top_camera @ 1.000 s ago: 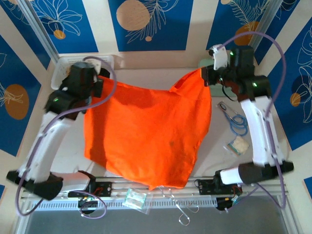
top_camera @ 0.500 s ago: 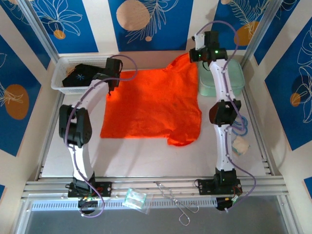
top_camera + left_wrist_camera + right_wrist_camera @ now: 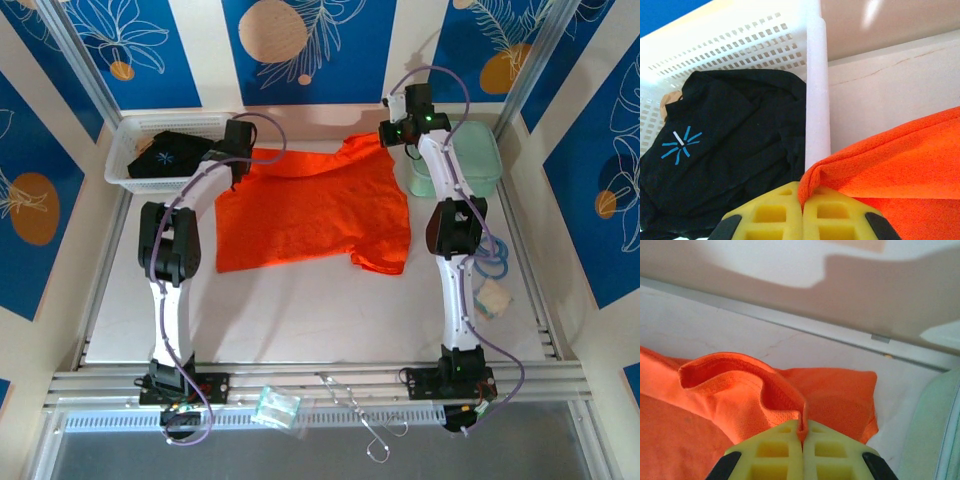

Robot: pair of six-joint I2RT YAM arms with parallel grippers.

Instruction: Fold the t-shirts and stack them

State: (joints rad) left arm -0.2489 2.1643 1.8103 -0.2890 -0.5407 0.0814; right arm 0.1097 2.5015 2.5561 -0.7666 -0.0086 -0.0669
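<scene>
A bright orange short-sleeved cloth t-shirt (image 3: pixel 310 210) lies spread across the far half of the white surface (image 3: pixel 300 320), stretched between the two arms. The left fingers (image 3: pixel 797 205) are pressed fully together, pinching a folded edge of the orange cloth at the shirt's far left corner. The fabric bunches over their yellow tips and runs off to the right. Just beyond this grip stands the rim of a white plastic mesh basket (image 3: pixel 817 90). Inside it a crumpled black t-shirt with a small light-blue starburst mark (image 3: pixel 725 145) sits apart from the orange one. The right fingers (image 3: pixel 799 440) are likewise closed tight, clamping a hemmed band of the orange shirt at its far right corner. The band curls into an open loop to their left. It may be a sleeve opening or the collar, though the close view does not settle which. A pale green plastic container (image 3: pixel 470 160) sits just right of that grip, near the back wall. From above, the shirt's near edge rests flat on the surface, well away from both pairs of fingers.
</scene>
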